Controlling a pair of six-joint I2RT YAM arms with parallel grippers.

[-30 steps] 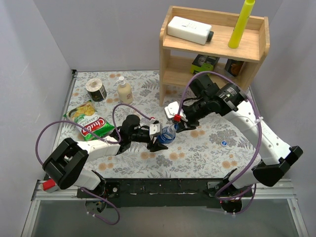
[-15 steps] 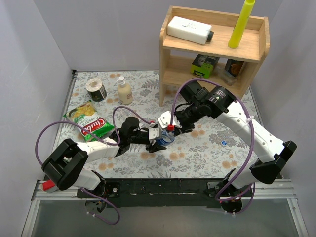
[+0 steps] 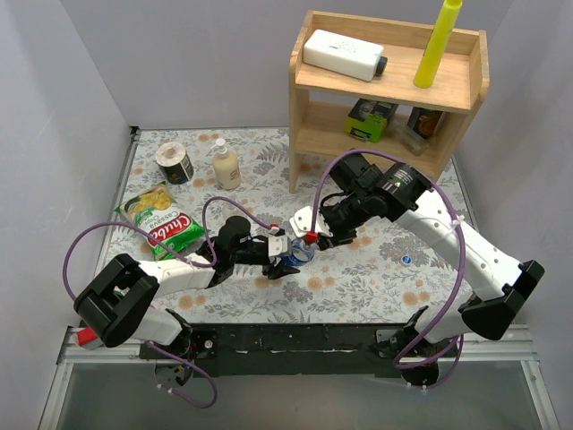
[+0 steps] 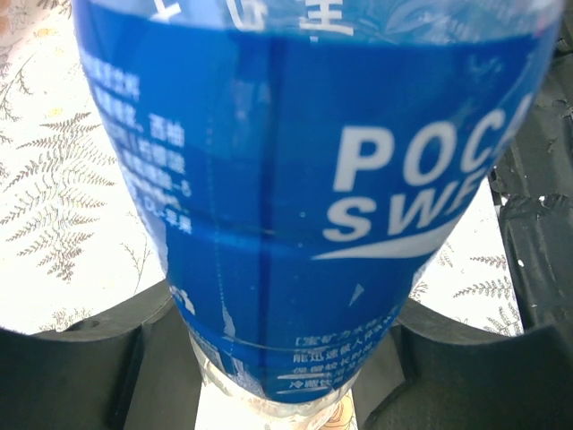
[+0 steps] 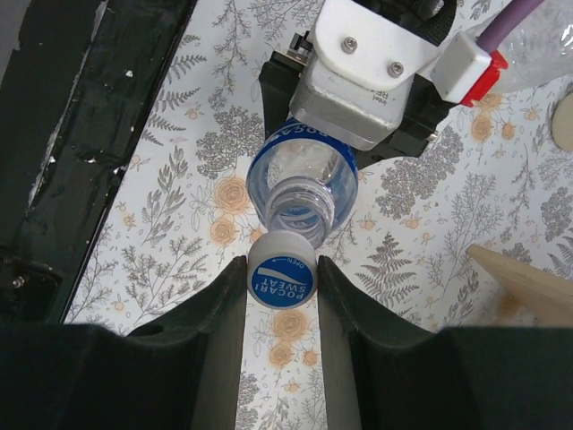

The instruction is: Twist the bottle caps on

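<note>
My left gripper (image 3: 283, 261) is shut on the blue-label bottle (image 3: 298, 253) and holds it up off the table. In the left wrist view the label (image 4: 295, 179) fills the frame between the gripper (image 4: 277, 381) fingers. My right gripper (image 5: 281, 279) is shut on a blue-topped cap (image 5: 281, 272), held right beside the bottle's open mouth (image 5: 301, 202) and overlapping its rim. In the top view the right gripper (image 3: 312, 240) is over the bottle's top. The other blue cap (image 3: 406, 261) lies on the table to the right. A clear plain bottle (image 5: 544, 43) shows at the right wrist view's corner.
A wooden shelf (image 3: 385, 90) stands at the back right, its corner in the right wrist view (image 5: 528, 282). A cream bottle (image 3: 226, 166), a tape roll (image 3: 174, 162) and a snack bag (image 3: 166, 224) sit at the back left.
My right gripper has moved down with the cap, still beside the bottle's mouth. My left gripper has kept hold of the bottle and shifted it slightly.
</note>
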